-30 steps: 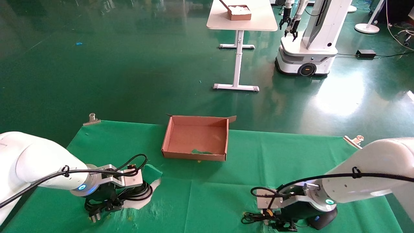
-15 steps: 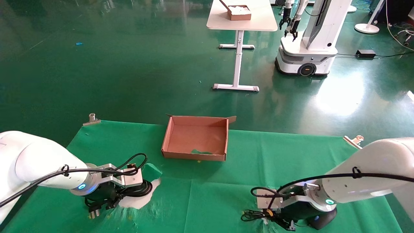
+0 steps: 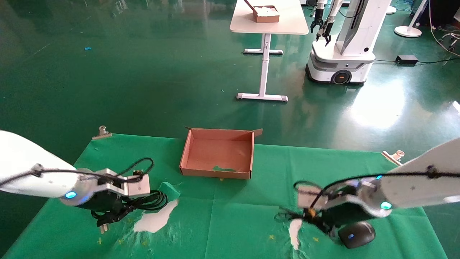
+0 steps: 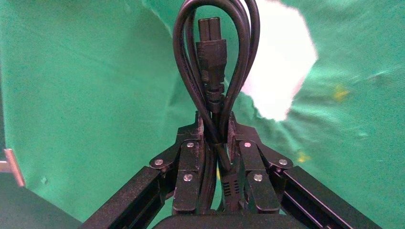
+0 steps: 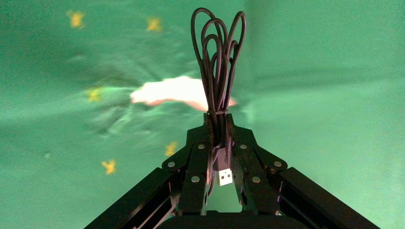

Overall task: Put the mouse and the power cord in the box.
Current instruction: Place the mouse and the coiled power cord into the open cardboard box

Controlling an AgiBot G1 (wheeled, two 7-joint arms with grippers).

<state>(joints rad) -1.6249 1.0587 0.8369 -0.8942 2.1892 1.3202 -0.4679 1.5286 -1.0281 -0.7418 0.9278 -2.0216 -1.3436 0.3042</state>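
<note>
The brown cardboard box (image 3: 215, 173) sits at the table's middle back, holding only a scrap of green cloth. My left gripper (image 3: 116, 210) (image 4: 215, 125) is shut on the thick black power cord (image 3: 152, 199) (image 4: 212, 52). The cord's loops stick out past the fingers and its pronged plug (image 3: 103, 226) hangs below. My right gripper (image 3: 318, 220) (image 5: 217, 121) is shut on the bundled thin mouse cable (image 5: 217, 57), with the USB plug (image 5: 225, 176) between the fingers. The dark mouse (image 3: 356, 234), blue light showing, is just right of that gripper, near the front edge.
The green cloth is torn, showing white table at the front left (image 3: 154, 221) and front right (image 3: 294, 230). Metal clips (image 3: 102, 132) (image 3: 393, 156) pin its back corners. Another robot (image 3: 341, 46) and a white table (image 3: 267, 21) stand far off on the floor.
Both arms have risen. The left gripper lifted the power cord and moved slightly left. The right gripper lifted the cable bundle, and the mouse now shows clear of the arm.
</note>
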